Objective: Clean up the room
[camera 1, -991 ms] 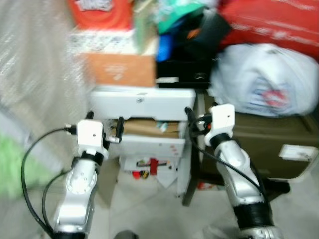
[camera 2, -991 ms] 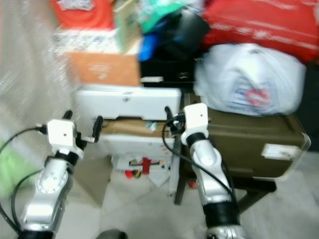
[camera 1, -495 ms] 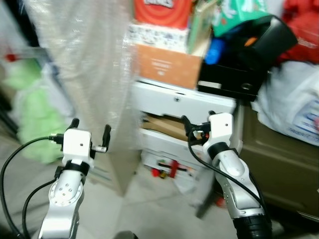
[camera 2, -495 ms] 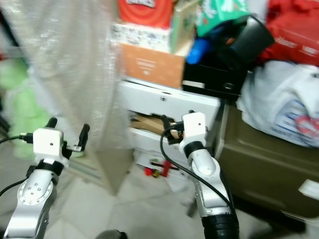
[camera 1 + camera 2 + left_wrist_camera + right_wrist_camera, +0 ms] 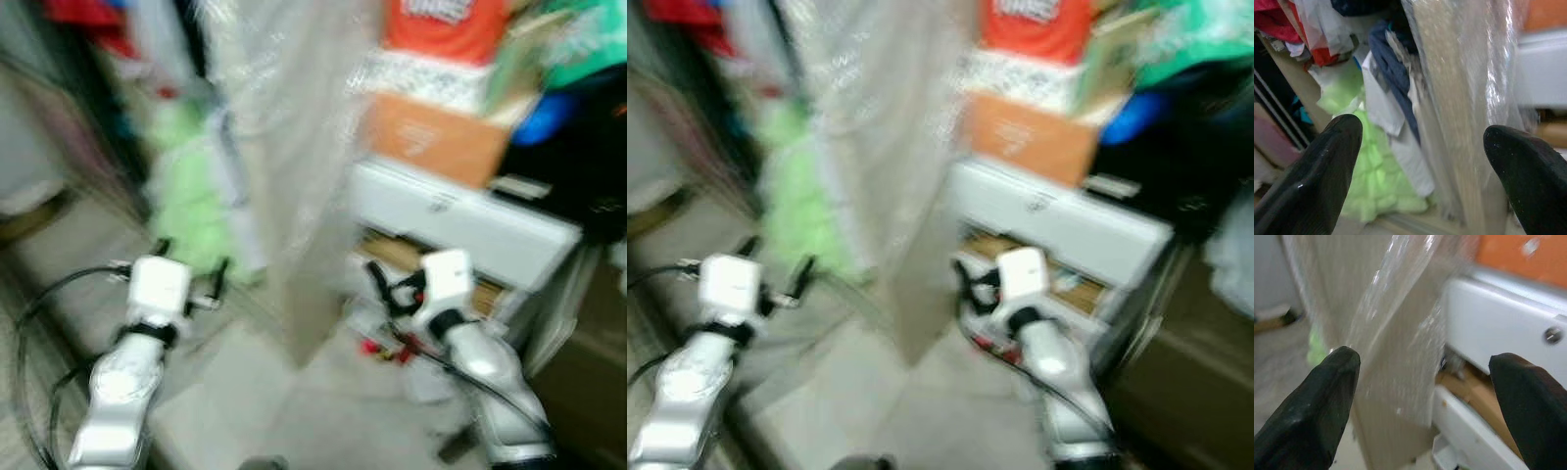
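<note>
Two grippers held up in front, both empty. Left gripper (image 5: 188,272) lower left of the frame, fingers (image 5: 1322,171) spread wide apart, nothing between them. Right gripper (image 5: 385,284) right of centre, fingers (image 5: 1322,396) likewise spread, nothing held.

Head views badly motion-blurred. No writing readable: red item (image 5: 446,24) at upper right carries white lettering, too smeared to read. Below it a patterned white box, then an orange cardboard box (image 5: 431,142) with a pale mark, illegible. Green and blue items (image 5: 1176,44) at the far upper right, black mass under them.

White cabinet (image 5: 470,220) right of centre under the orange box, with a small metal fitting on its front (image 5: 1552,335); brown cardboard showing in the gap beneath it. Small red bits (image 5: 377,348) on the floor below, near the right arm.

Tall panel wrapped in clear bubble plastic (image 5: 294,127) stands upright in the middle of the frame, reaching the floor just beside the cabinet. Left of it a light green hanging cloth (image 5: 191,191), with white and dark blue cloth (image 5: 1396,88) hanging against the panel. Red fabric (image 5: 1276,24) in the upper left.

Floor (image 5: 235,401) pale grey tile, with seams visible. Room cluttered, storage-like, things stacked high on the right side.
</note>
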You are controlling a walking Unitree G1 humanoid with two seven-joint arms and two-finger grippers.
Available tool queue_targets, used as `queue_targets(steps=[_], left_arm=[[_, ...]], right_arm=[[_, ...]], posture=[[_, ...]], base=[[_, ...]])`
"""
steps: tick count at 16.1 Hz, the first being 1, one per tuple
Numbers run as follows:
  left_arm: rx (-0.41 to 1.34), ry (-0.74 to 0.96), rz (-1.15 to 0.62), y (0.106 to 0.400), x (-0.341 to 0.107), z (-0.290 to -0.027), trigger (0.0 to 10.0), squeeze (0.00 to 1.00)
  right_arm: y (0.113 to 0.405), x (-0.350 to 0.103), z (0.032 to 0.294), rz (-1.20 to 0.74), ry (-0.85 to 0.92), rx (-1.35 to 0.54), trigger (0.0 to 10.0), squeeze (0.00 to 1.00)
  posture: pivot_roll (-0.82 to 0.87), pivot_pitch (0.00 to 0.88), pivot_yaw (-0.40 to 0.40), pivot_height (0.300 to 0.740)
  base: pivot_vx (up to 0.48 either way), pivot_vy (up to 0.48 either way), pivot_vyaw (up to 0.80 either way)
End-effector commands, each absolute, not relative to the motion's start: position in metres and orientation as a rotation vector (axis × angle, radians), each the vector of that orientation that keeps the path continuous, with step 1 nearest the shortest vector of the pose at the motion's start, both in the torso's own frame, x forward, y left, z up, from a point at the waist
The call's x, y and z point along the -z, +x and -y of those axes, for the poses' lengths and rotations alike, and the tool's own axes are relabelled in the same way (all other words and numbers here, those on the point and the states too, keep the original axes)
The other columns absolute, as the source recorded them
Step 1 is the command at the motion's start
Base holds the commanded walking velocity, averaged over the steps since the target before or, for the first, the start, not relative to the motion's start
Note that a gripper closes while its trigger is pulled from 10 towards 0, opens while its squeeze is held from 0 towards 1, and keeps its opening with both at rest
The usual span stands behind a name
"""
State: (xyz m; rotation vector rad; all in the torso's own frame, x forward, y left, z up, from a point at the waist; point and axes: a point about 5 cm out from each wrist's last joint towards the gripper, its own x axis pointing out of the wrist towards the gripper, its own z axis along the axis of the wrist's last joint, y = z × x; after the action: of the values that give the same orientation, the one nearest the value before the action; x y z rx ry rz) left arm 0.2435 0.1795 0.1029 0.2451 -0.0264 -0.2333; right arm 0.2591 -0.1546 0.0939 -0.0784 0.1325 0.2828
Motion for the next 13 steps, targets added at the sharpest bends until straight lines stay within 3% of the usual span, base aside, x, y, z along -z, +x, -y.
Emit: queue_targets(steps=[1,3,8,13], left_arm=[[0.293,0.262,-0.012,0.244,-0.1,-0.182,10.0,0.0],[0.311,0.267,-0.013,0.247,-0.101,-0.182,10.0,0.0],[0.064,0.177,0.033,0.24,-0.097,-0.173,10.0,0.0],[0.003,0.169,0.022,0.23,-0.09,-0.172,10.0,0.0]], right_arm=[[0.261,-0.099,0.153,-0.121,-0.083,-0.286,10.0,0.0],[0.263,-0.102,0.151,-0.105,-0.085,-0.292,10.0,0.0],[0.285,-0.109,0.142,-0.042,-0.005,-0.171,10.0,0.0],[0.294,-0.122,0.148,-0.001,-0.159,-0.196,10.0,0.0]], posture=[[-0.14,0.0,0.049,0.74],[-0.14,0.0,0.055,0.74],[-0.14,0.0,0.021,0.74],[-0.13,0.0,-0.027,0.74]], base=[[0.0,0.0,0.8],[0.0,0.0,0.8],[0.0,0.0,0.79],[0.0,0.0,0.08]])
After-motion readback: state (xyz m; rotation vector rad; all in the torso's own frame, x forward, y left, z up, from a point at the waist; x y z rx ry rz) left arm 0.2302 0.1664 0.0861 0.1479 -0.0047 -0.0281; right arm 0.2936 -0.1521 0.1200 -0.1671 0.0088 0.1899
